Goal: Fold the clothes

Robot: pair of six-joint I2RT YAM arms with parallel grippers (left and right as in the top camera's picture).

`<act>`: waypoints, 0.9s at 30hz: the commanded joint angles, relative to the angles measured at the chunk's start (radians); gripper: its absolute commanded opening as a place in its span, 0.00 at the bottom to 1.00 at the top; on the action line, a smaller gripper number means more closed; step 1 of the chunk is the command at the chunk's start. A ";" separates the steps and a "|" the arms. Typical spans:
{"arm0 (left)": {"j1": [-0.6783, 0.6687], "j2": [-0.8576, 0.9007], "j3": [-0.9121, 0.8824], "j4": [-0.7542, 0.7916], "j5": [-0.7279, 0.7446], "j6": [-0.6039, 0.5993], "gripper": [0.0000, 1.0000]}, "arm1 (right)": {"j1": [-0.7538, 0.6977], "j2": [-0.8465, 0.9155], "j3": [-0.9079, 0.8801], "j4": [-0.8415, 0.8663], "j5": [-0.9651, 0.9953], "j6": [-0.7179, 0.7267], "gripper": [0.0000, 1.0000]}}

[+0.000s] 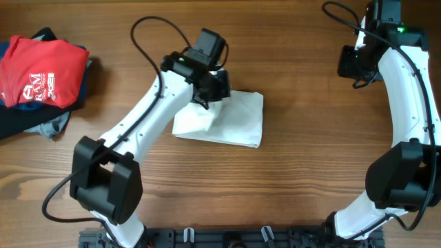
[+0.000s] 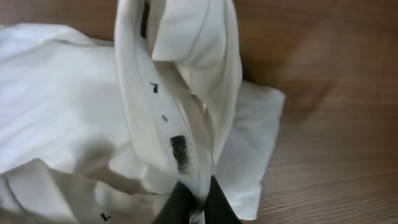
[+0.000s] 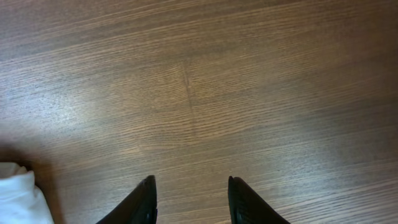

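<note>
Left gripper (image 2: 197, 199) is clamping fully down on a fold of the white T-shirt (image 2: 62, 93) — jaws are pinching tight, and cloth is running up from between the tips as a raised ridge with small black marks on it. Seen from overhead, that left gripper (image 1: 210, 86) is sitting over the top-left edge of the white T-shirt (image 1: 231, 120), which is lying bunched into a rough rectangle on the wooden table (image 1: 310, 172), slightly left of centre. No lettering is showing from above, only plain white cloth.

Right gripper (image 3: 189, 199) is hanging partly open with nothing between its fingers (image 3: 144, 202) — only bare wood is showing under it. From overhead the right gripper (image 1: 355, 65) is sitting at the table's far right, well apart from the shirt. A bit of white cloth (image 3: 15, 196) is showing at the lower left edge of its wrist view.

At the far left a red shirt (image 1: 41, 69) with a white logo is lying on top of dark blue and grey garments (image 1: 38, 124), well apart from the white one.
</note>
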 commanded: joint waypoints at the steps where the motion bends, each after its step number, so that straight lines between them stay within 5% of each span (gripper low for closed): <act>1: -0.024 -0.003 0.016 0.042 -0.009 -0.036 0.04 | -0.001 0.019 -0.002 -0.004 -0.009 -0.008 0.38; 11: -0.090 -0.002 0.016 0.049 0.082 -0.138 0.04 | -0.001 0.019 -0.002 -0.003 -0.009 -0.008 0.38; 12: -0.115 -0.002 0.016 0.046 0.082 -0.156 0.17 | -0.001 0.019 -0.002 -0.003 -0.009 -0.008 0.38; 13: -0.135 -0.002 0.016 0.048 0.078 -0.156 0.40 | -0.001 0.019 -0.002 -0.004 -0.009 -0.008 0.38; 14: -0.150 -0.003 0.016 0.050 0.061 -0.156 0.49 | -0.001 0.019 -0.002 -0.003 -0.009 -0.008 0.38; 18: -0.124 -0.019 0.016 0.046 0.048 -0.154 0.49 | -0.001 0.019 -0.002 -0.004 -0.009 -0.008 0.38; 22: -0.002 -0.075 0.016 0.013 -0.163 -0.152 0.41 | -0.001 0.019 -0.002 0.000 -0.122 -0.096 0.37; 25: 0.126 -0.068 0.015 0.006 -0.162 -0.159 0.14 | -0.001 0.019 -0.002 0.011 -0.208 -0.138 0.36; 27: 0.153 -0.035 0.014 0.000 -0.089 -0.159 0.11 | -0.001 0.019 -0.002 0.013 -0.208 -0.138 0.36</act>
